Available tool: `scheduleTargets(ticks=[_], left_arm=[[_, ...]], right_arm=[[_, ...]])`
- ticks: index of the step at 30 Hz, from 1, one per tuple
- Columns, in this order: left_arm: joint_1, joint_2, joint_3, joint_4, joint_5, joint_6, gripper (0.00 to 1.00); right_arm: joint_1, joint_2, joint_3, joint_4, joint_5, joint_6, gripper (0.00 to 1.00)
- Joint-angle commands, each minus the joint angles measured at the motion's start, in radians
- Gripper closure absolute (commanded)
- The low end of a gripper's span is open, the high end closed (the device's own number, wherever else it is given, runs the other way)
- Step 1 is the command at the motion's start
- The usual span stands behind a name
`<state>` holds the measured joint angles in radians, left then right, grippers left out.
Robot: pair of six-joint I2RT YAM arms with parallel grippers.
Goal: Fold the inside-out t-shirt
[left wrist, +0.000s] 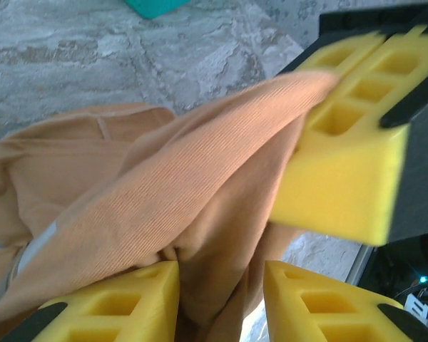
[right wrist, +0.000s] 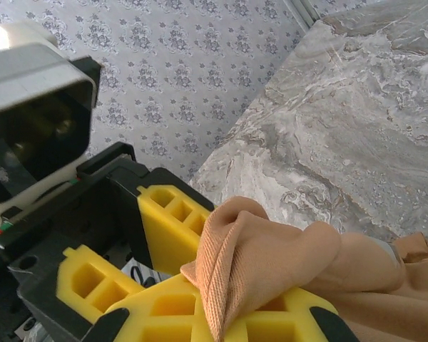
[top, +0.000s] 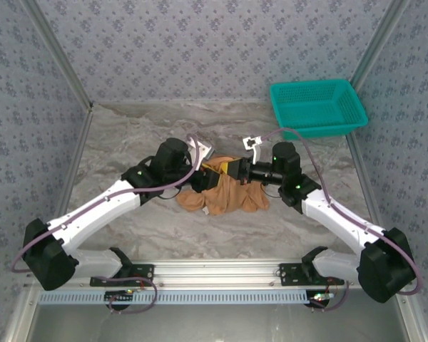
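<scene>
From above, the inside-out t-shirt (top: 225, 199) lies bunched, left of the teal basket (top: 317, 107) and nearer the arm bases. Both arms reach inward with elbows out, and the left gripper (top: 210, 174) meets the right gripper (top: 234, 169) over the heap.

At the left wrist, the left gripper's (left wrist: 221, 299) jaws stand apart around a hanging fold without pinching it. The right gripper (left wrist: 328, 114) is clenched on a raised ridge.

At the right wrist, the right gripper (right wrist: 221, 313) pinches cloth. This looks like the regrasp before spreading. Next, the left jaws should close, then both should draw apart.

The orange-tan t-shirt (top: 225, 198) lies crumpled on the bench (top: 128, 135) just below the frame's centre, ribbed fabric bunched in loose folds, its upper edge standing up in a raised ridge.
</scene>
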<state>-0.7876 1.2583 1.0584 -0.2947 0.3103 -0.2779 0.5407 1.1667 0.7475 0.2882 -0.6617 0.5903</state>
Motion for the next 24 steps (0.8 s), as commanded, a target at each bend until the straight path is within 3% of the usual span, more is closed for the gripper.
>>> scheduleTargets(ticks=[1,4,16,18,24], left_arm=[[0.005,0.012,0.035,0.033,0.034,0.01,0.64],[0.014,0.02,0.037,0.038,0.02,0.0,0.66],[0.05,0.018,0.026,0.076,0.087,-0.022,1.0],[0.063,-0.005,0.011,0.096,0.109,-0.036,1.0],[0.132,-0.082,-0.027,0.217,0.271,-0.173,1.0]], right_arm=[[-0.007,-0.029,-0.011,0.006,0.011,-0.017,1.0],[-0.006,-0.03,-0.01,0.006,0.012,-0.02,1.0],[-0.005,-0.044,-0.009,-0.027,0.034,-0.037,1.0],[-0.006,-0.052,0.001,-0.08,0.095,-0.044,1.0],[0.081,-0.061,0.114,-0.407,0.474,-0.308,0.95]])
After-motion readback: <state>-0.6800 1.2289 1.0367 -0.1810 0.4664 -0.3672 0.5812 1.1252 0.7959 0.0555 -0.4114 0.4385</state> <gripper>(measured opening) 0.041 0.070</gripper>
